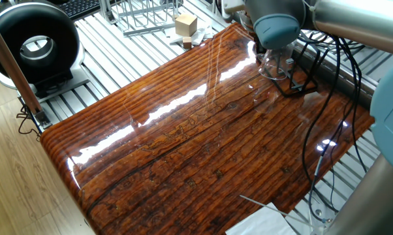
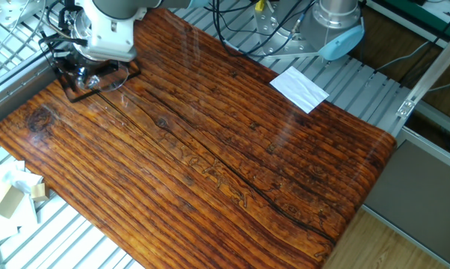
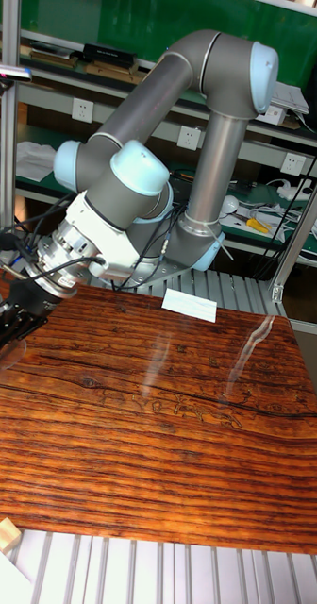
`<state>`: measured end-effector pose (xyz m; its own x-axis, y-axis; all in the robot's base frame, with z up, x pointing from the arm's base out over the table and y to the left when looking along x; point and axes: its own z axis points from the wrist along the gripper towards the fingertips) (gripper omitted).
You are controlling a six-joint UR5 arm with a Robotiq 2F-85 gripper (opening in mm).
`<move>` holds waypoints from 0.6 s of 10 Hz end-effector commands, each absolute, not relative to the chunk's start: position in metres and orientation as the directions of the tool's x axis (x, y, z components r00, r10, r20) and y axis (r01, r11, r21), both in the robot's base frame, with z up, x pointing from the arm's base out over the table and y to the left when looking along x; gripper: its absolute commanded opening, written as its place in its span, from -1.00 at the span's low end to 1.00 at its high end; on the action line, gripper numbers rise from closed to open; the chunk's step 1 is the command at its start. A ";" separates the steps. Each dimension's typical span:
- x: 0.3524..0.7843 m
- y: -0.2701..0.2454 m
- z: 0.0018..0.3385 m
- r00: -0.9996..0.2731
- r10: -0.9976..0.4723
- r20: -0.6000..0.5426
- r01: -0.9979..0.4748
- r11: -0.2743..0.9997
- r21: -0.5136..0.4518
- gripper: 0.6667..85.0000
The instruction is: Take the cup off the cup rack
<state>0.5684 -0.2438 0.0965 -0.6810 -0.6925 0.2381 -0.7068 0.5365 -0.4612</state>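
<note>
Robotics lab, aluminium-slat bench [image 1: 125,46], cluttered shelving [image 3: 45,71], cables [image 1: 327,98]
</note>
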 end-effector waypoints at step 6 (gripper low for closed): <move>0.576 -0.233 0.083 -0.681 -0.713 0.167 -0.699 0.565 -0.439 -0.79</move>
<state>0.5730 -0.2347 0.0847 -0.6858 -0.7031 0.1882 -0.6985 0.5631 -0.4416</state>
